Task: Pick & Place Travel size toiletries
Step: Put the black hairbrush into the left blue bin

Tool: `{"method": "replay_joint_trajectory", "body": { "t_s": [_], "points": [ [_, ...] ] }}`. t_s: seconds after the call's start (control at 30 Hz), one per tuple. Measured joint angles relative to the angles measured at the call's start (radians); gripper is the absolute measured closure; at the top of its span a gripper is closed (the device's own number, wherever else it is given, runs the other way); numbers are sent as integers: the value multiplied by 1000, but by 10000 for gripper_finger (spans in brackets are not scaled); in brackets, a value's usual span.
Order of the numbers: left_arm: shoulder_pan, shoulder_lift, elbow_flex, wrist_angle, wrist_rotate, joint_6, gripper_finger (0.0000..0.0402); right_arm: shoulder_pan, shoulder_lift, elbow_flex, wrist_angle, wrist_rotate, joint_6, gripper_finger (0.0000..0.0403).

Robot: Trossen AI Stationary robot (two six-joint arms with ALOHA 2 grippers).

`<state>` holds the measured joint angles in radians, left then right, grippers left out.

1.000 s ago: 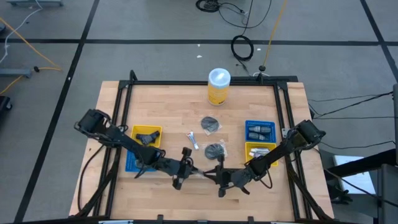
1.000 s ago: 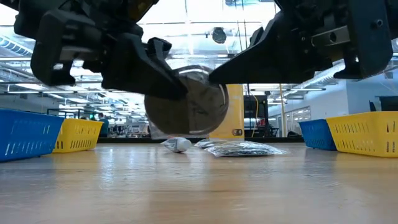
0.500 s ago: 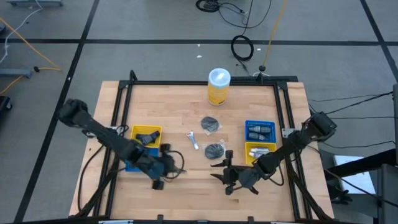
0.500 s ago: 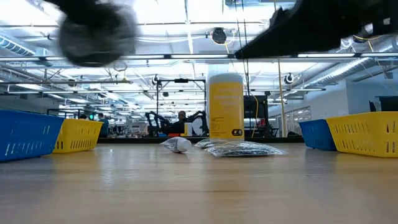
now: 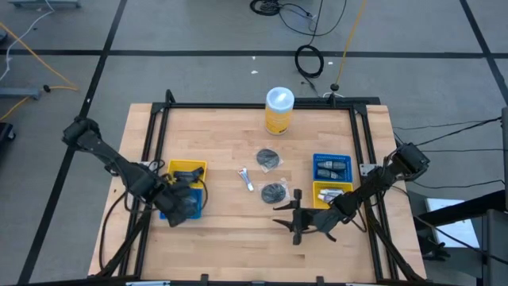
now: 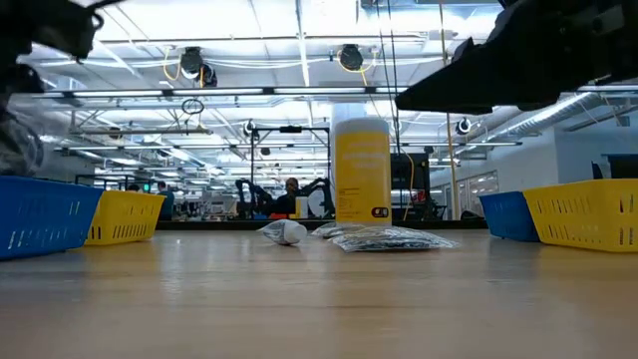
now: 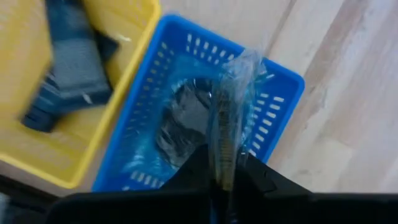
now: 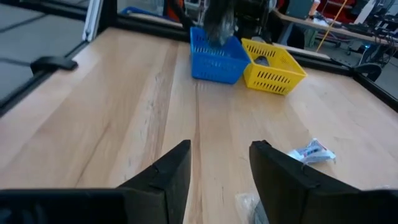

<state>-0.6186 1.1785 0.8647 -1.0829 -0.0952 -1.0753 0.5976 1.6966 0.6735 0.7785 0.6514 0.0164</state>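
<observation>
My left gripper point(image 5: 181, 205) is shut on a dark-grey disc in clear wrap point(image 7: 227, 124) and hovers over the left blue tray point(image 7: 283, 93), where another dark wrapped item point(image 7: 180, 121) seems to lie. The left yellow tray point(image 5: 187, 169) holds black oblong items point(image 7: 68, 68). Two more dark discs point(image 5: 268, 159) point(image 5: 274, 191) and a small whitish tube point(image 5: 247, 179) lie flat on the table's middle. My right gripper point(image 5: 295, 224) is open and empty, near the table's near edge, just short of the nearer disc. My left gripper pinches the wrapped disc between its two fingers at the disc's upper rim, coming from above and pointing down. The disc stands edge-on to the wrist camera, lifted clear above the blue tray. Its clear wrap sticks out past the fingertips.
A tall yellow canister with a white lid point(image 5: 279, 110) stands at the far middle. A blue tray point(image 5: 331, 167) and a yellow tray point(image 5: 329, 192) with items sit on the right. A black frame point(image 5: 254, 104) rims the table. Bare wood lies along the near edge.
My left gripper has carried the wrapped disc from the near middle of the table, where both grippers met, toward the table's left, to above the left blue tray. My right gripper has drawn back slightly toward the right.
</observation>
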Motion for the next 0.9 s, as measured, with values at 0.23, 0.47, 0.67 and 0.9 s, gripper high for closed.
{"method": "replay_joint_trajectory", "body": {
  "t_s": [0.23,0.47,0.67,0.9],
  "points": [
    [-7,-168,-167,179,-27,-46,382,0,-1,-6,19,-1,-1,249],
    [-4,-316,-383,444,-8,-103,328,0,-1,-6,19,-1,-1,251],
    [-4,-356,-473,534,21,-113,333,0,-1,-6,19,-1,-1,254],
    [-4,-382,-467,534,49,-54,278,0,-1,-6,19,-1,-1,253]
  ]
}}
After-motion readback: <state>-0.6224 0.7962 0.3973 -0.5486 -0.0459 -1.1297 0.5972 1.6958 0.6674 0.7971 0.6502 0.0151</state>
